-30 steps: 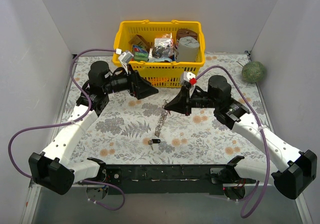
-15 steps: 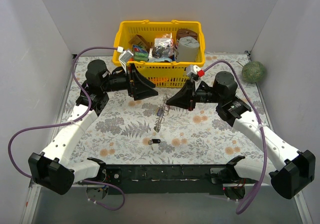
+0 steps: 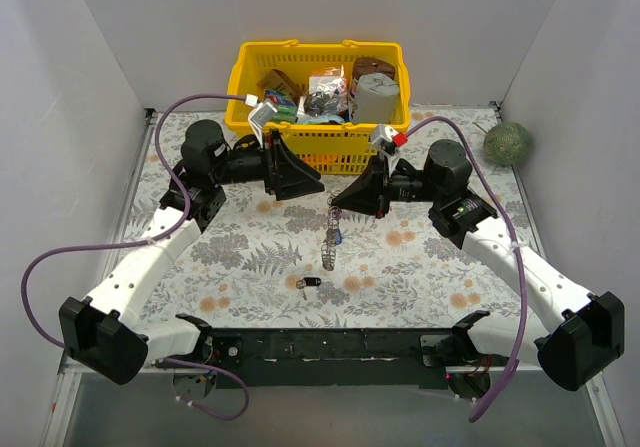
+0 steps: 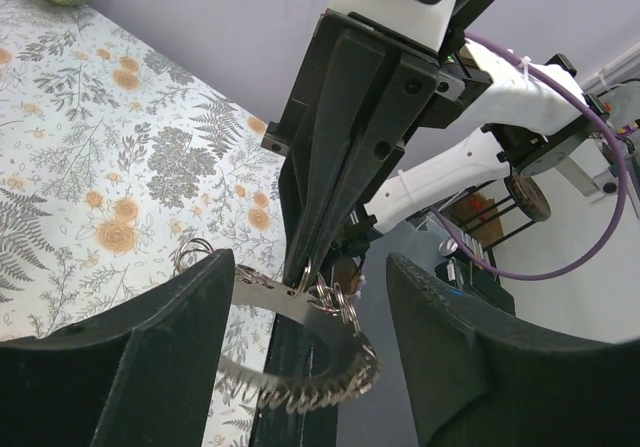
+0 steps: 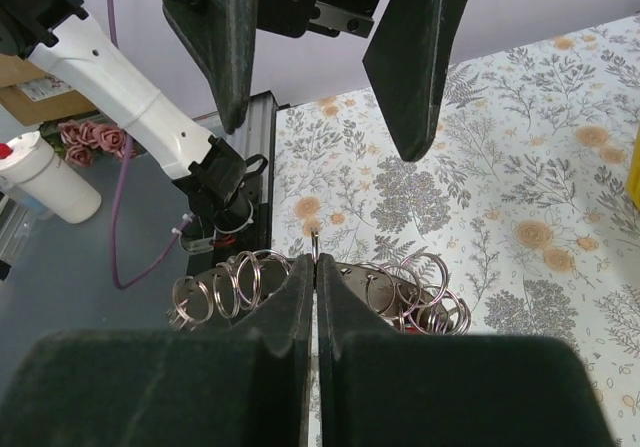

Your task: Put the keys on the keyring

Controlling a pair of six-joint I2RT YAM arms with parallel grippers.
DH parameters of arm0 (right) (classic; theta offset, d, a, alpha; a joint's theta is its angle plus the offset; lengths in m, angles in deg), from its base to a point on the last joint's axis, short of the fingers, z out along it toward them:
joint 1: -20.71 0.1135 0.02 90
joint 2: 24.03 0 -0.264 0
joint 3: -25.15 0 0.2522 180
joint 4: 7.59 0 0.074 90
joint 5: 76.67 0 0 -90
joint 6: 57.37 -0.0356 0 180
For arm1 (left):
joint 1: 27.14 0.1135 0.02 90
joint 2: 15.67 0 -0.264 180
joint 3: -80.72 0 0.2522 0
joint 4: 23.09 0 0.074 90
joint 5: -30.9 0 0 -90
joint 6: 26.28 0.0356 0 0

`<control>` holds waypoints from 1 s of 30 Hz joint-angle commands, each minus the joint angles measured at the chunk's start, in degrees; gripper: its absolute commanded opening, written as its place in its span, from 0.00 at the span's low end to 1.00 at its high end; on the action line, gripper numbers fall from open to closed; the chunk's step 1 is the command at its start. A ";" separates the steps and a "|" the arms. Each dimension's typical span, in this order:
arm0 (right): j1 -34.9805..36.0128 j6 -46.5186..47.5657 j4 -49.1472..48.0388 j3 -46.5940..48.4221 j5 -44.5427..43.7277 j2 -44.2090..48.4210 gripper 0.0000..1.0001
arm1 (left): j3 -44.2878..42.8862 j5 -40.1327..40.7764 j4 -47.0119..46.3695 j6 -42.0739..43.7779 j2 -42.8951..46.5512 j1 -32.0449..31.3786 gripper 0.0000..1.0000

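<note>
The keyring (image 3: 331,235), a flat toothed metal ring hung with several small split rings, dangles edge-on above the table. My right gripper (image 3: 334,204) is shut on one of its split rings, with the pinch showing in the right wrist view (image 5: 315,259). My left gripper (image 3: 316,188) is open just left of it. In the left wrist view its fingers (image 4: 170,357) point towards the keyring (image 4: 300,352) without touching. A tiny black-headed key (image 3: 309,283) lies on the table below, near the front edge. A small blue key hangs on the keyring.
A yellow basket (image 3: 247,72) full of small items stands at the back centre, just behind both grippers. A green ball (image 3: 507,143) sits at the back right. White walls close in the left, right and back sides.
My left gripper has moved right, closer to the right gripper and just short of the keyring. The right gripper has stayed shut, and the keyring now hangs straighter down.
</note>
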 commanded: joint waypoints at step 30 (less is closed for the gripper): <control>-0.87 -3.83 -6.68 -1.03 1.81 0.28 0.01 | -3.37 6.80 10.94 9.31 -2.81 -6.36 0.28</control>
